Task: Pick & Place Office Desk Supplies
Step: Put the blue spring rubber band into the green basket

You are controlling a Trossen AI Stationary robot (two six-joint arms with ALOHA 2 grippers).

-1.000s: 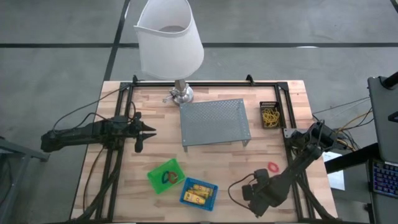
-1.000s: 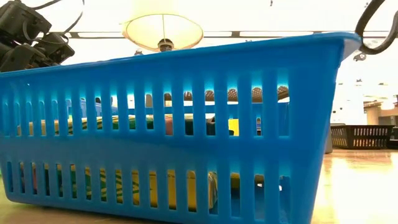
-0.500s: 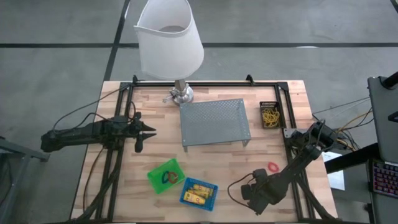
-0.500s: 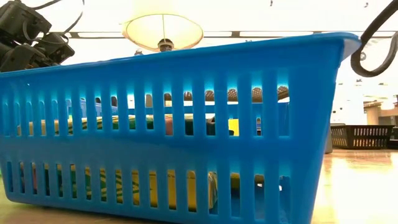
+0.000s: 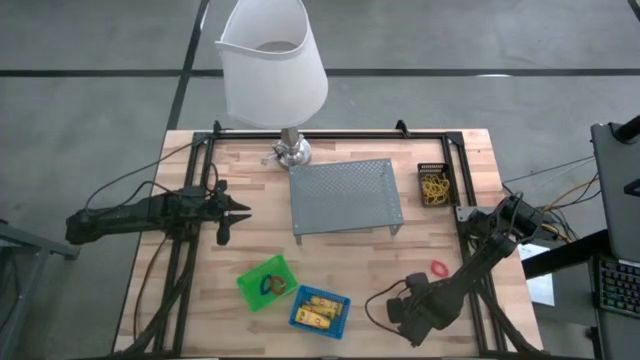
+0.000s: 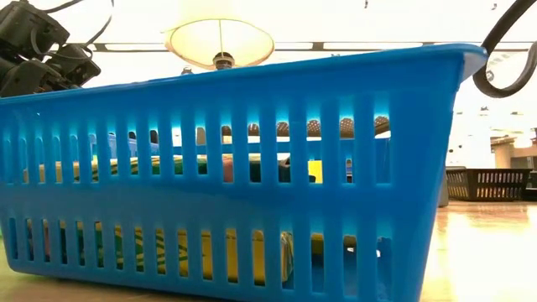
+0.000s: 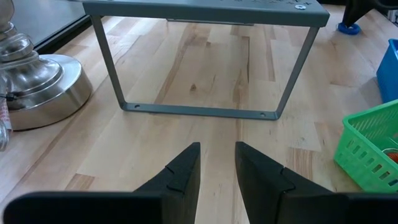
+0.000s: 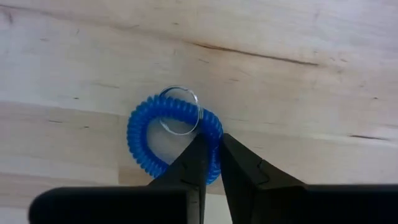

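Observation:
A blue coiled loop (image 8: 144,138) with a clear ring (image 8: 179,111) lies on the wood near the table's near right corner. My right gripper (image 8: 213,146) stands over it, pointing down, shut on it; in the high view the right gripper (image 5: 408,316) hides the loop. A red loop (image 5: 438,268) lies on the table just beyond it. The green bin (image 5: 265,282), the blue bin (image 5: 319,310) with yellow sticks and the black bin (image 5: 435,186) with yellow bands stand on the table. My left gripper (image 5: 236,211) waits open at the left side. My right gripper pinches the blue loop's coil (image 8: 214,127) at one side of the loop, between its two fingertips (image 8: 198,155). It comes from above, pointing down. The rest of the loop lies flat on the wood.
The grey mesh tray (image 5: 345,195) stands at the table's middle, the lamp base (image 5: 292,152) and white shade (image 5: 272,60) behind it. In the low view the blue bin (image 6: 226,168) fills most of the picture. The tray, the green bin and the blue bin stand between the two arms.
The right arm has shifted slightly over the near right corner, and its cable has sunk lower in the low view.

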